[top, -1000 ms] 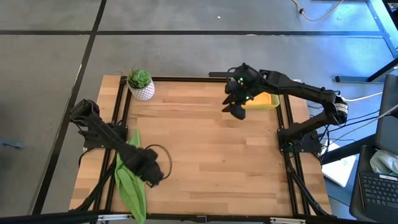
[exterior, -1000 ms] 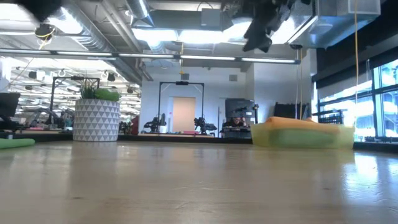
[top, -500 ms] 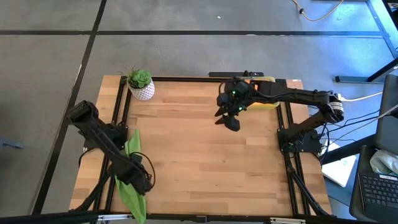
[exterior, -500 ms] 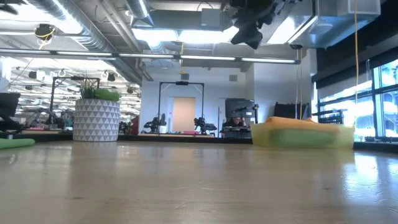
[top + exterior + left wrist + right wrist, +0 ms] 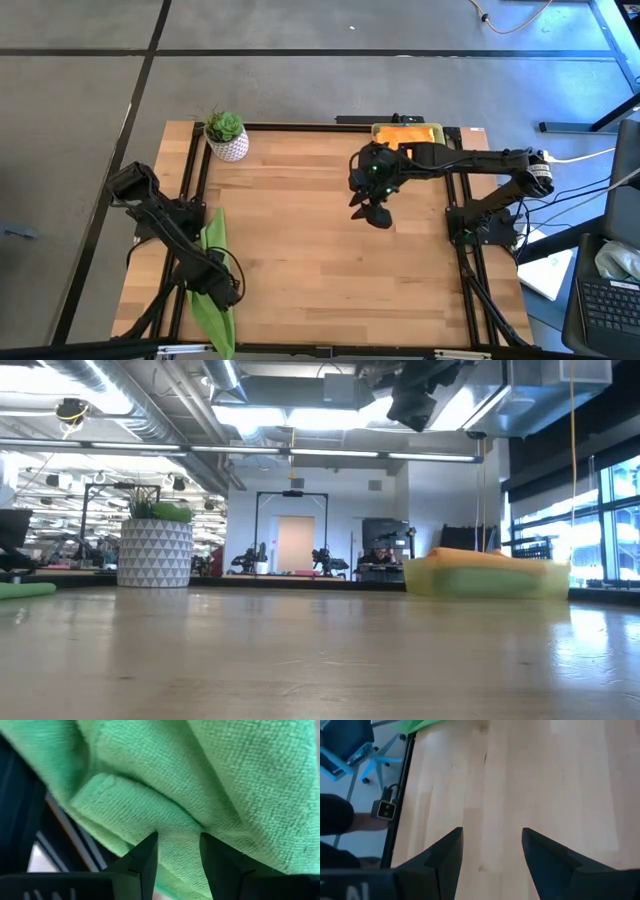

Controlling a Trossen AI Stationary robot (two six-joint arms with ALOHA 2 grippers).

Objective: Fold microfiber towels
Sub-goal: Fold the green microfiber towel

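— Where do we see the left arm?

— It runs along the table's left edge, elbow bent, its left gripper (image 5: 222,292) low near the front-left corner, fingers (image 5: 142,862) parted.

— And the right arm?

— We see it stretched from its base on the right toward the table's middle, held well above the surface. The right gripper (image 5: 376,212) points down, its two fingers (image 5: 445,857) standing apart with nothing between them.

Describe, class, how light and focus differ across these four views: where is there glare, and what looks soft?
High view: even light, faint shadow under the right tool. Low view: bright ceiling lights and windows glare, the near table looks soft. Left wrist view: the lime green towel fills the picture, weave sharp. Right wrist view: pale, washed-out wood.
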